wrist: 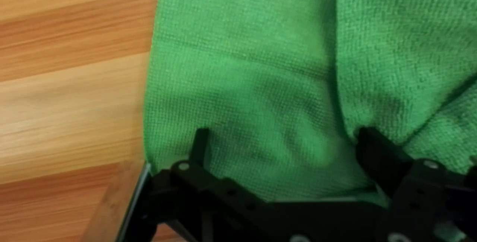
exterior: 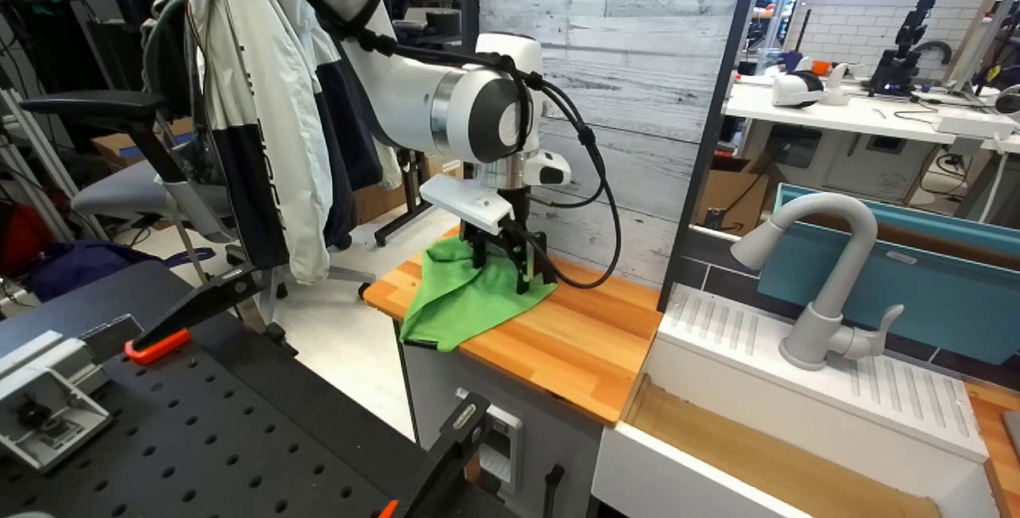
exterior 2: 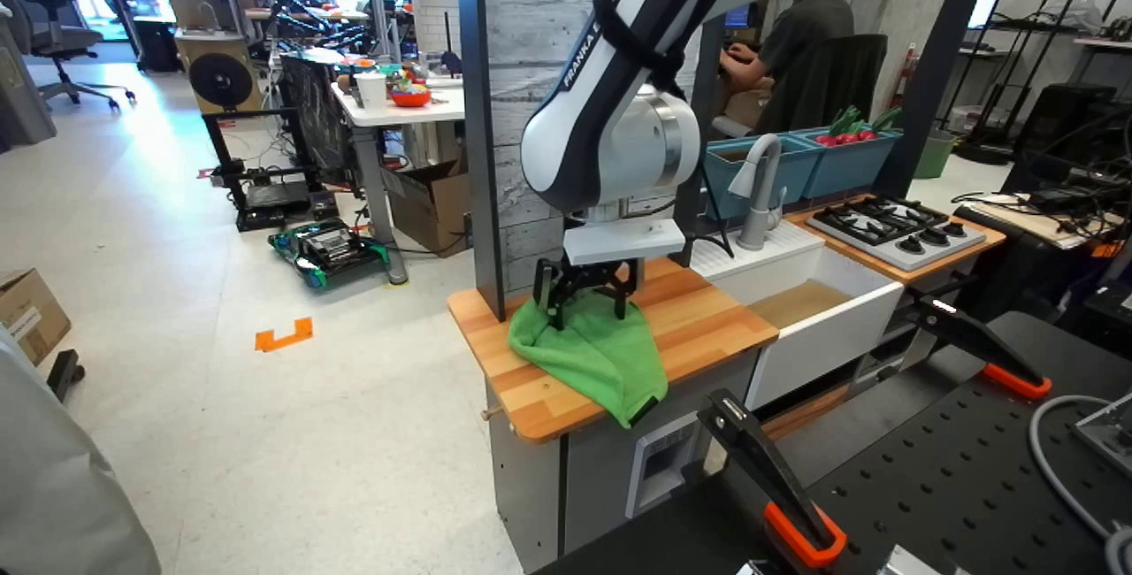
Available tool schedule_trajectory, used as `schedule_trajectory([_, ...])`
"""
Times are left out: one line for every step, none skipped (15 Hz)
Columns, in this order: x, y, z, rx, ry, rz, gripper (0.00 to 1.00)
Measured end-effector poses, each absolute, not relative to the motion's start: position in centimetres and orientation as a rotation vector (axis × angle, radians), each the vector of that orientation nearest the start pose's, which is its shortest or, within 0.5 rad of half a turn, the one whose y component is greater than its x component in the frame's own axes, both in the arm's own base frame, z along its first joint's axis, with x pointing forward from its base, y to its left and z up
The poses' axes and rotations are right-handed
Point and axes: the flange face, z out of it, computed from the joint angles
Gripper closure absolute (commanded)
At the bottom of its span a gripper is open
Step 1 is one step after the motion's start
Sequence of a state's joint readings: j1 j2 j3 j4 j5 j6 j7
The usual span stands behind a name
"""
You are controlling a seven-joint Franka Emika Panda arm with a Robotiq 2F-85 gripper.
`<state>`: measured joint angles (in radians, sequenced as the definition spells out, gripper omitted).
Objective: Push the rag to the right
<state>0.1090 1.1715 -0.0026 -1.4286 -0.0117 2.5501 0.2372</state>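
The green rag [exterior: 478,299] lies crumpled and folded on the wooden counter [exterior: 590,343]. It also shows in an exterior view [exterior 2: 601,354], where one corner with a small black tag hangs over the counter's edge. My gripper [exterior: 502,272] points down over the rag in both exterior views [exterior 2: 588,317]. In the wrist view the two black fingertips [wrist: 284,134] stand wide apart, with rag [wrist: 253,48] spread flat between and beneath them. The right finger presses at a fold line and seems to touch the cloth. Bare counter [wrist: 74,104] shows on the left of the wrist view.
A grey wood-plank panel [exterior: 621,64] rises directly behind the counter. A white sink [exterior: 661,462] with a grey faucet [exterior: 845,287] adjoins it, then a stove top [exterior 2: 893,230]. A black perforated table [exterior: 239,438] with clamps [exterior 2: 769,460] stands in front.
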Motion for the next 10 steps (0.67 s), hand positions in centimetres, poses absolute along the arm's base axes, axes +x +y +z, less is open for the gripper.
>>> schedule_trajectory([67.3, 7.1, -1.8, -3.154, 0.190, 0.077, 0.00])
schedule_trajectory([67.5, 7.0, -1.8, -3.157, 0.193, 0.078, 0.00])
schedule_trajectory([67.7, 6.8, -1.9, -3.159, 0.195, 0.075, 0.00])
schedule_trajectory([67.9, 6.6, -1.9, -3.163, 0.198, 0.069, 0.00])
schedule_trajectory([68.1, 6.3, -2.0, -3.166, 0.203, 0.062, 0.00])
schedule_trajectory([68.3, 6.0, -2.0, -3.170, 0.207, 0.056, 0.00])
schedule_trajectory([68.5, 5.6, -2.0, -3.173, 0.212, 0.049, 0.00])
schedule_trajectory([68.7, 5.3, -2.0, -3.176, 0.217, 0.043, 0.00])
schedule_trajectory([68.8, 4.9, -2.1, -3.180, 0.223, 0.037, 0.00])
schedule_trajectory([69.0, 4.5, -2.2, -3.183, 0.228, 0.032, 0.00])
